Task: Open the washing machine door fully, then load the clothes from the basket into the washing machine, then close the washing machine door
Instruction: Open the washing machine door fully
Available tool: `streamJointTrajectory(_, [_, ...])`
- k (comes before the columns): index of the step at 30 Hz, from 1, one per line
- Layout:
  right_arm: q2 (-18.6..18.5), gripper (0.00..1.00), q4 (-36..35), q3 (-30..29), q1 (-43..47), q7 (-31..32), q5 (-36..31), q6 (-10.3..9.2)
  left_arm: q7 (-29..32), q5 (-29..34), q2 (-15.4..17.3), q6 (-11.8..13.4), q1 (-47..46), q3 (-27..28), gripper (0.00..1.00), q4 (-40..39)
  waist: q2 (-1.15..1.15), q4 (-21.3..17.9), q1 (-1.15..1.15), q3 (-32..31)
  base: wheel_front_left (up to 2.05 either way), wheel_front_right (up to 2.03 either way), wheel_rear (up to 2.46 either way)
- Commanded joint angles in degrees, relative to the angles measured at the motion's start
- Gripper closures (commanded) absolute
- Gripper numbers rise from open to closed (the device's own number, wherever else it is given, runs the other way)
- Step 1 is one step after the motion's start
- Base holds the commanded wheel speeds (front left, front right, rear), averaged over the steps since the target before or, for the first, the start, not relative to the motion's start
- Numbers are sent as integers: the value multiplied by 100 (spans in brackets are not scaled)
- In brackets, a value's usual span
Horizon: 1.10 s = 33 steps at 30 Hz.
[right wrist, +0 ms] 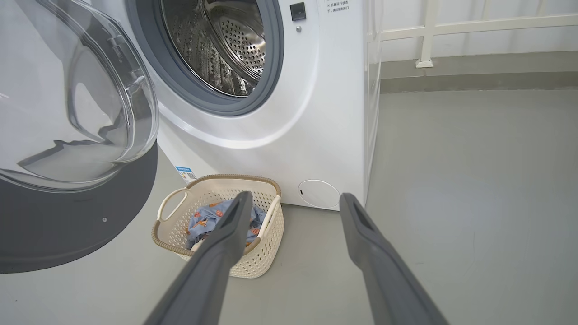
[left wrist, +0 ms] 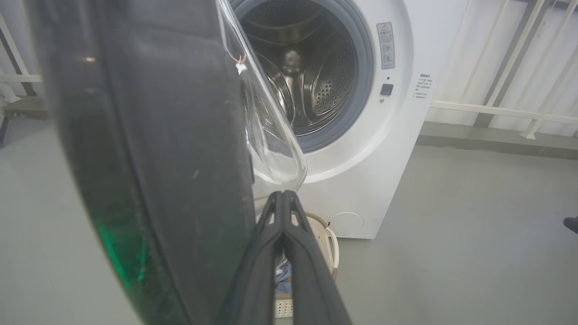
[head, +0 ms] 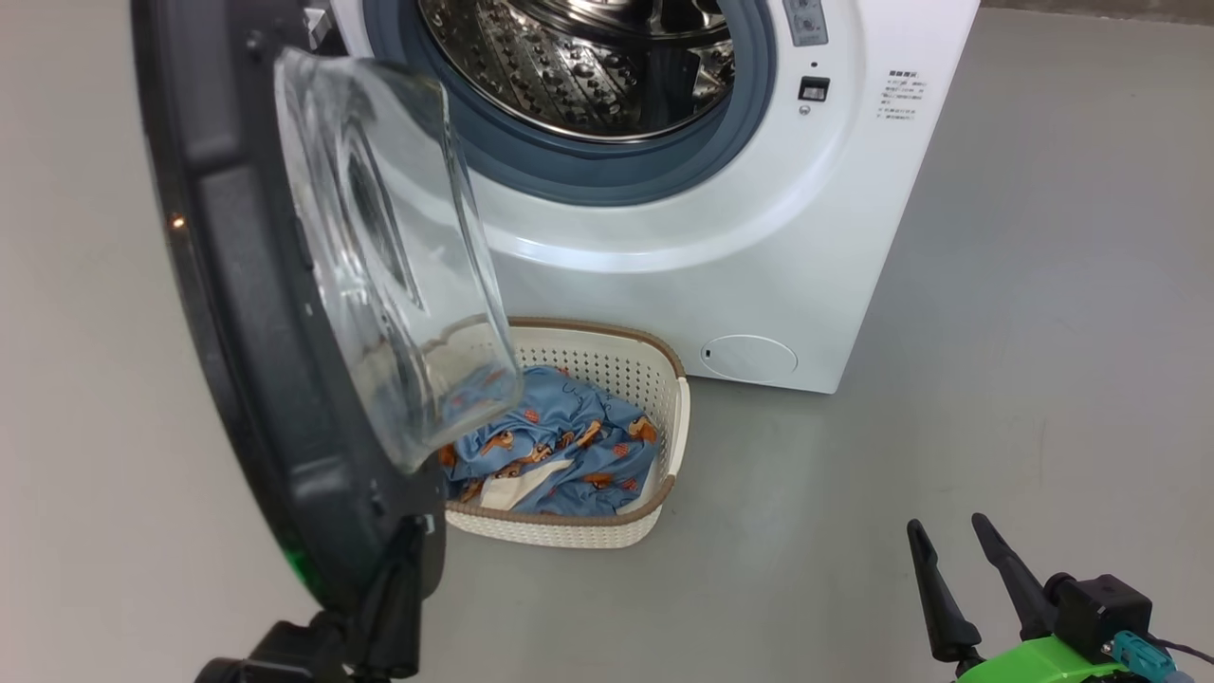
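One basket (head: 679, 403) of clothes (head: 560, 446) sits before the washing machine (head: 759, 237), whose door (head: 237, 332) is open. Left gripper (left wrist: 283, 195) pinched together, right gripper (head: 946, 522) spread, both empty.

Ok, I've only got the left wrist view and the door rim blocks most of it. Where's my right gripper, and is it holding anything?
Observer: The right gripper hangs over bare floor, to the right of the basket, fingers apart with nothing between them.
Operator: And the clothes?
Observer: The clothes lie bunched inside the basket. In the head view the glass of the washing machine door covers the basket's left part.
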Motion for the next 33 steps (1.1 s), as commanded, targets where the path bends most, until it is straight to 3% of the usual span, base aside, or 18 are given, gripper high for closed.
streamJointTrajectory(1, [-43, 0, -105, 162, -63, -74, 83, 57, -10, -59, 153, 116, -122, 360, 100, -59, 0, -4, 0, -14, 0, 0, 0])
streamJointTrajectory(21, [-214, 0, -179, 208, -115, -42, 64, 57, -152, -567, 569, 325, -873, 1408, 100, 801, 0, -49, 0, 155, 0, 0, 0])
streamJointTrajectory(33, [-288, 0, -301, 176, -179, 56, 41, 57, -326, -803, 496, 506, -1194, 1868, 100, 1154, 0, -28, 0, 356, 0, 0, 0])
